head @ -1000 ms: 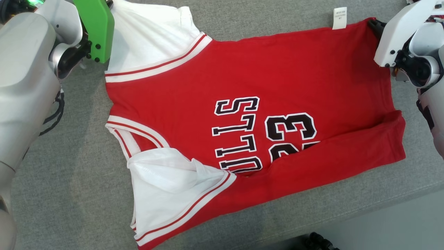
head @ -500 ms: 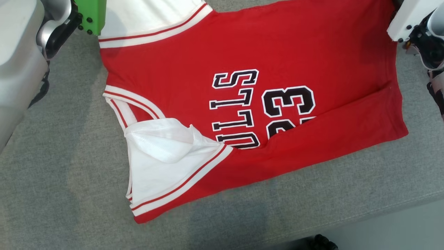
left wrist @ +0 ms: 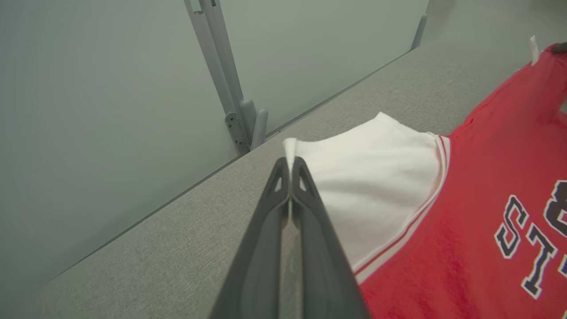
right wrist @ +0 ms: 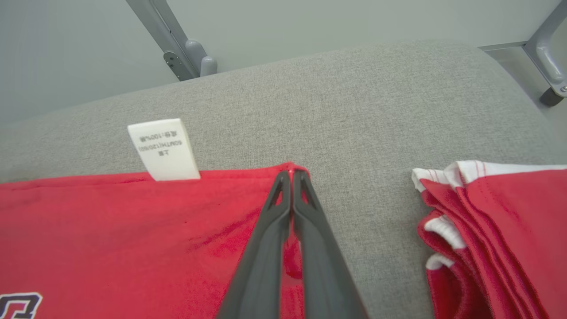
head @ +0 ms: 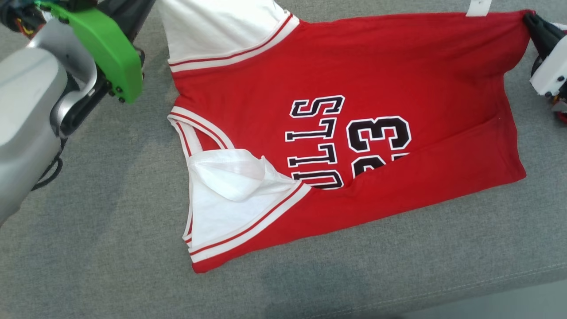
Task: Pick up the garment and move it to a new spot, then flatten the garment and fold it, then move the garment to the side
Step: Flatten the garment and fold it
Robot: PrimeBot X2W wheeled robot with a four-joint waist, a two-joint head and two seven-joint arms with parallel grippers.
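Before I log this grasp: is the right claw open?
No, the right claw is pinched shut on a corner of the red-and-white fabric basketball jersey.

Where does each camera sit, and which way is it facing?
Head view: on the head, looking forward and down at the jersey lying on the grey cushion; left forearm at left, right pincer at upper right.
Left wrist view: on the left wrist, looking along the left pincer, shut on the white sleeve corner, toward a grey wall.
Right wrist view: on the right wrist, looking along the right pincer, shut on the jersey's red corner beside the white label.
Shared: head and right wrist views both show that label and pinched corner.
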